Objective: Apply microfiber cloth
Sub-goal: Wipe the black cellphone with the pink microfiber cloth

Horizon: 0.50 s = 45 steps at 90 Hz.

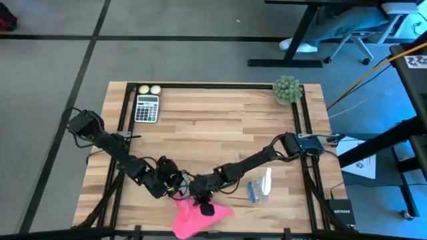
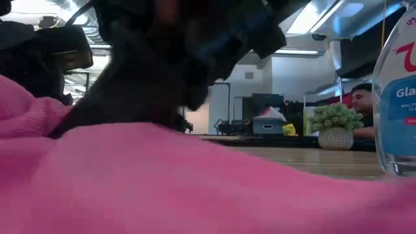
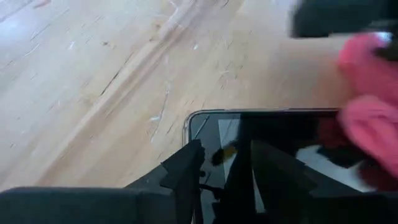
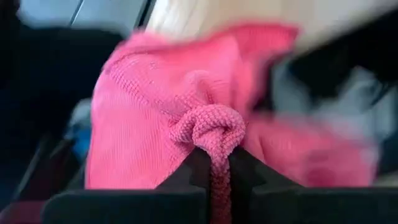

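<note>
Pink microfiber cloth pinched in rt tool, phone mostly hidden.

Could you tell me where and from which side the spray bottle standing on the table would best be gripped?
The spray bottle stands upright to the right of the microfiber cloth, with bare table around it. I would probably come in level from the side and close across the middle of its body, fingers crosswise to its long axis, since the body looks narrow there and nothing crowds it.

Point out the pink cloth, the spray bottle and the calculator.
microfiber cloth [image 1: 190,218], high view, on its bunched middle.
spray bottle [image 1: 260,188], high view, on its clear body.
calculator [image 1: 147,109], high view, on its keypad.
</note>
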### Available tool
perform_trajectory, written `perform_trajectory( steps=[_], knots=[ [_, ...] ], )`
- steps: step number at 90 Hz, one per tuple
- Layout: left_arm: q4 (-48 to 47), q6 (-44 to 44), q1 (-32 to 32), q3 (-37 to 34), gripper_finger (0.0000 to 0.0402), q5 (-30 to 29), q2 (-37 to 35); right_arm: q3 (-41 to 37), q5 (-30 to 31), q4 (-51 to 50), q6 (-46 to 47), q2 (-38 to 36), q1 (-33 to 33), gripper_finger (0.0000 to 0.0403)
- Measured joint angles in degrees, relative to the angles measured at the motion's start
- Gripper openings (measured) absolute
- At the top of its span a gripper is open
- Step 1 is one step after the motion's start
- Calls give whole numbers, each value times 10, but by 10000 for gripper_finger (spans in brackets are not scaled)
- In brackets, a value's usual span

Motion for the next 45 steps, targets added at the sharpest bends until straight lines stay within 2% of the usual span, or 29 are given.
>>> perform_trajectory(
  steps=[10,22,34,45],
  knots=[
    [2,1,0,-1,128,0,0,0,3,-10,-11,-38,0,3],
    [6,4,0,-2,128,-1,0,4,104,23,-63,-75,-12,3],
    [11,12,0,-2,128,-3,1,2,207,16,-101,-61,-30,3],
    [12,12,0,-2,128,-3,1,2,205,6,-84,-23,-45,3]
  ],
)
